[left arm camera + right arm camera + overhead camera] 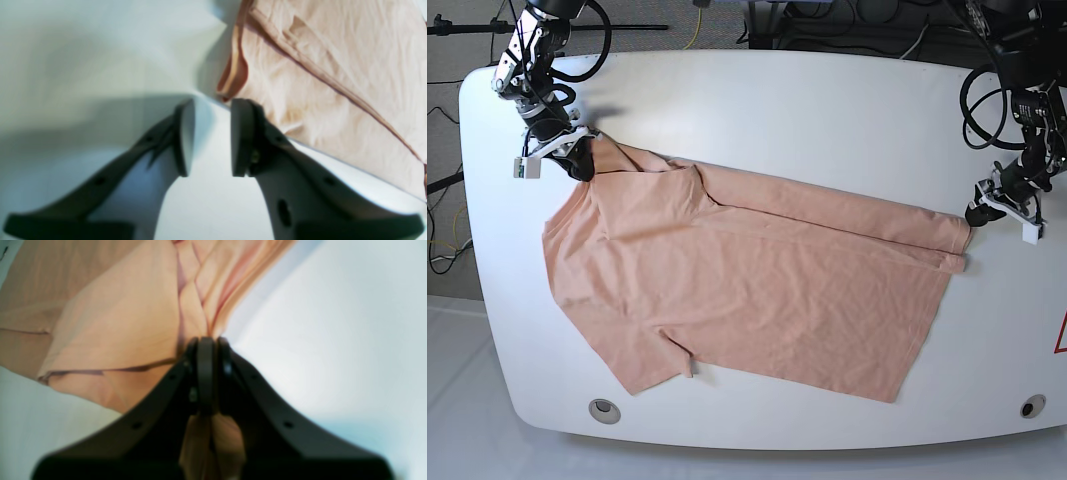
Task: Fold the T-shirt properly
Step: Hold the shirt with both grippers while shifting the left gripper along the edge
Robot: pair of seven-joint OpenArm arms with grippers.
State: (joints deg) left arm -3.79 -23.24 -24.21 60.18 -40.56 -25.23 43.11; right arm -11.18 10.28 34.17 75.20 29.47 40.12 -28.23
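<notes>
I'm watching my left gripper (208, 136), fingers apart, nothing between them, the T-shirt (747, 290) hem just beyond the tips; closing here is risking a miss. My right gripper (206, 373) is pinching bunched shoulder cloth, so pulling alone could skew it. The T-shirt is lying on the table (827, 110), long axis running from one gripper toward the other
</notes>
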